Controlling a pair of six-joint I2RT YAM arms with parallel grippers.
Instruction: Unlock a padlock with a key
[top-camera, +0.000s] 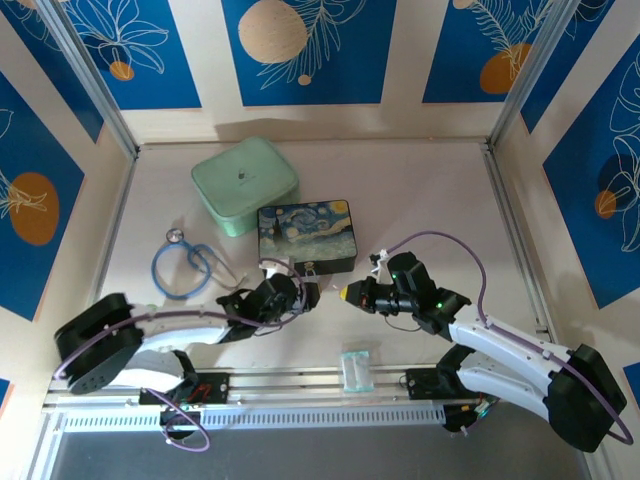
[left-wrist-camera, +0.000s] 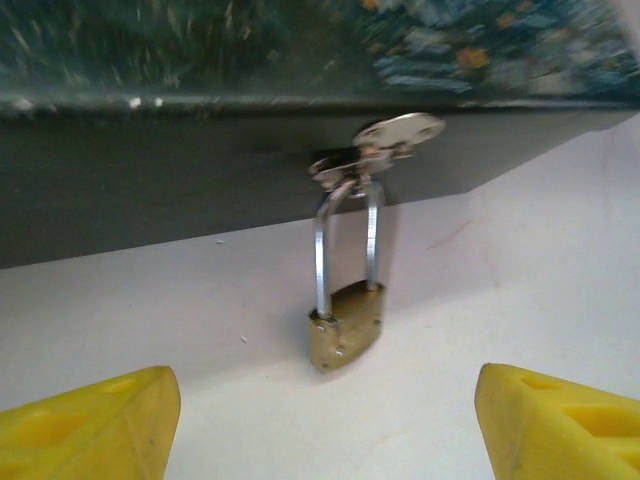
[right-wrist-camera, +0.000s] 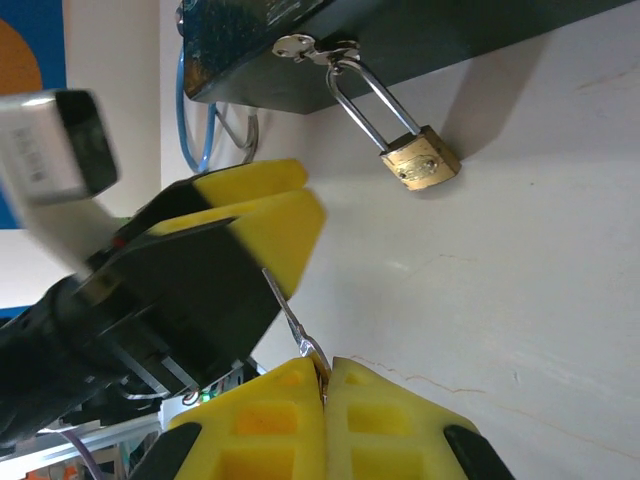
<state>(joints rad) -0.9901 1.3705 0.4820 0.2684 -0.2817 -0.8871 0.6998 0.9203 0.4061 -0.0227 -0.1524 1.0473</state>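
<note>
The small brass padlock (left-wrist-camera: 347, 325) hangs by its silver shackle from the clasp (left-wrist-camera: 385, 140) on the front of the painted box (top-camera: 305, 235), its body resting on the table. My left gripper (left-wrist-camera: 325, 420) is open just in front of it, a yellow finger on each side and nothing between them. In the right wrist view the padlock (right-wrist-camera: 420, 158) lies up and to the right. My right gripper (right-wrist-camera: 325, 375) is shut on the thin silvery key (right-wrist-camera: 295, 320), whose blade points toward the left gripper's yellow fingers (right-wrist-camera: 280, 225). The two grippers (top-camera: 300, 295) (top-camera: 350, 293) face each other in front of the box.
A mint green case (top-camera: 245, 185) stands behind the box. A blue stethoscope (top-camera: 185, 265) lies to the left of the box. A clear plastic packet (top-camera: 357, 370) rests at the near edge by the rail. Metal frame posts line both sides.
</note>
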